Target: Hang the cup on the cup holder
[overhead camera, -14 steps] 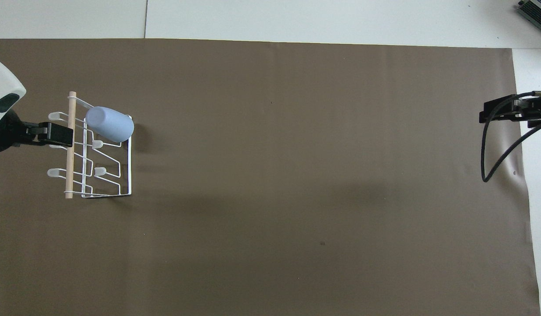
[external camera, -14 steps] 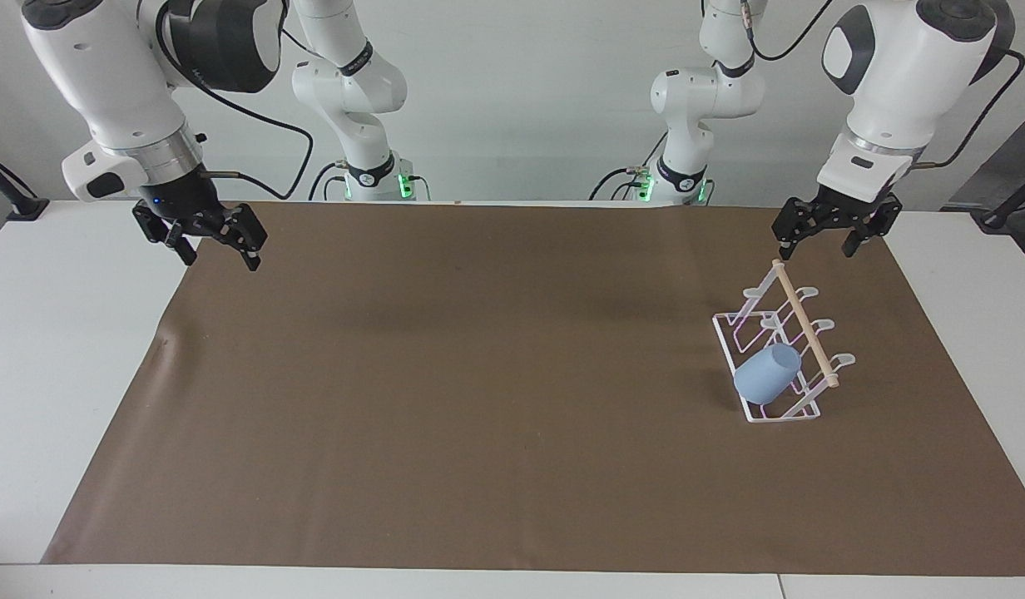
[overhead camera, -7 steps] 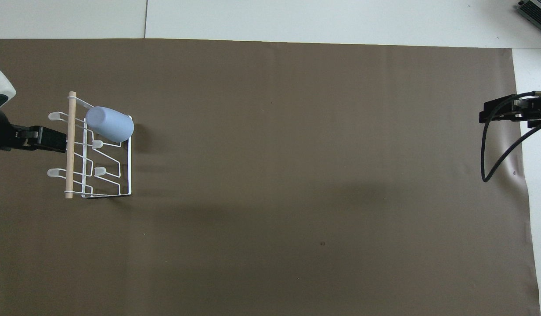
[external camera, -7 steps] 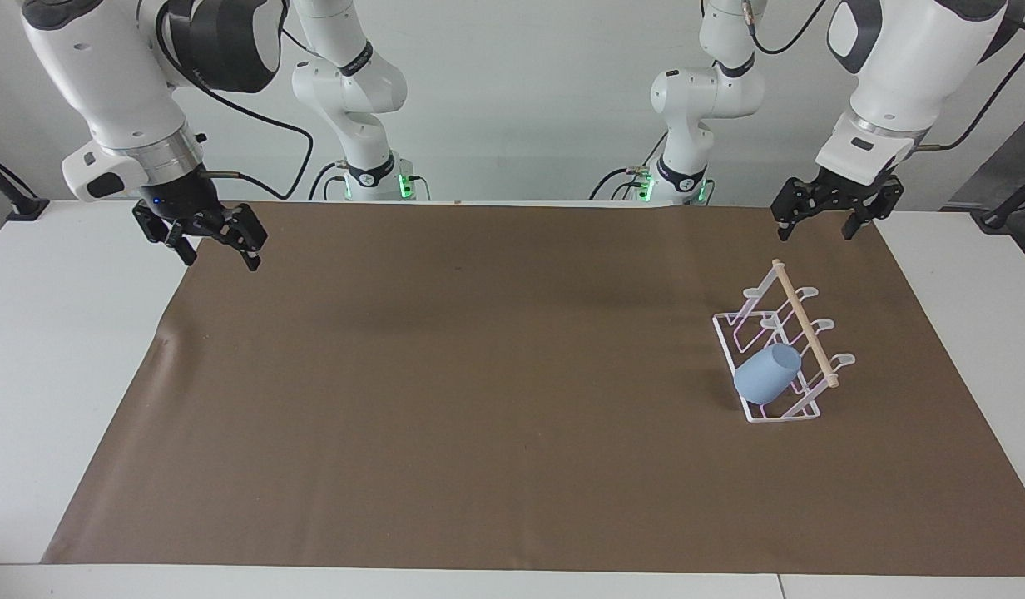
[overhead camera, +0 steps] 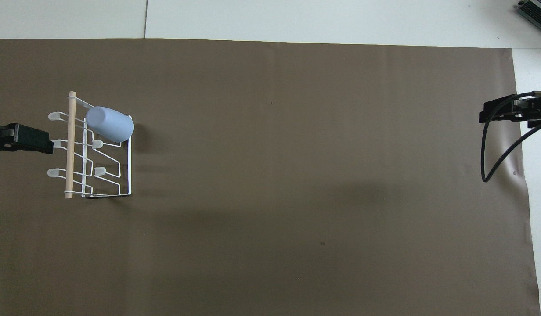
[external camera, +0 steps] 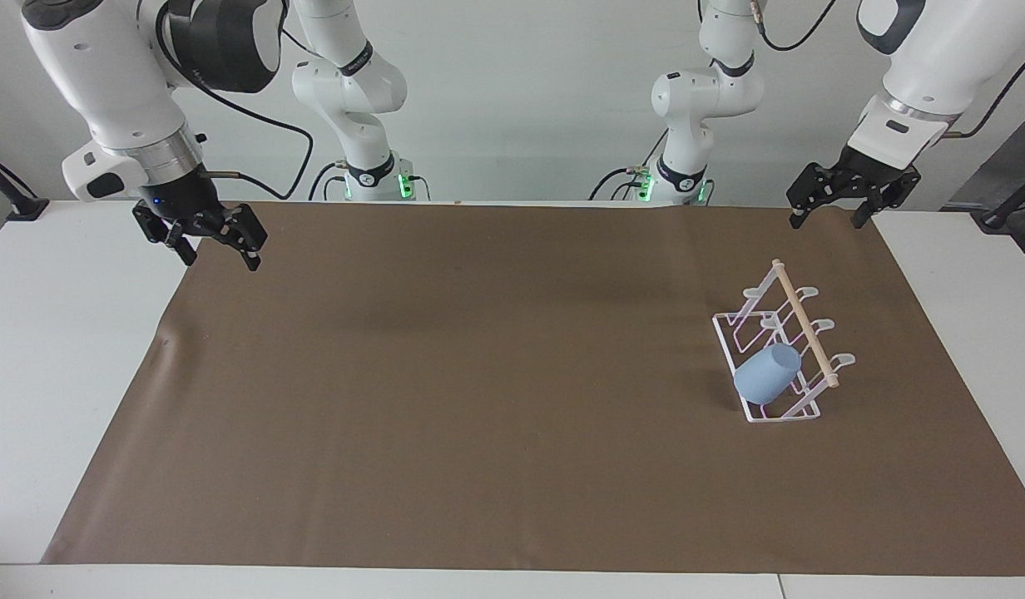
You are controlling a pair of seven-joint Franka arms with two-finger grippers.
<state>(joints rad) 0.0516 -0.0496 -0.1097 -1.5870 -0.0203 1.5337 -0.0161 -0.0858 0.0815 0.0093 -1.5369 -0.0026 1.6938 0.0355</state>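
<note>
The light-blue cup (external camera: 766,374) hangs tilted, mouth down, on a prong of the white wire cup holder (external camera: 804,324), at the holder's end farther from the robots. In the overhead view the cup (overhead camera: 109,124) sits on the cup holder (overhead camera: 70,153) in the same place. My left gripper (external camera: 826,220) is open and empty, raised over the mat's edge at the left arm's end, apart from the holder; it also shows in the overhead view (overhead camera: 37,140). My right gripper (external camera: 221,256) is open and empty, waiting over the mat's edge at the right arm's end (overhead camera: 485,116).
A brown mat (external camera: 479,374) covers most of the white table (external camera: 55,349). The holder stands on the mat toward the left arm's end. A black cable (overhead camera: 494,166) loops down from the right gripper.
My left gripper has risen and drawn away from the cup holder toward the left arm's end. The cup stays on its prong. The right arm has not moved.
</note>
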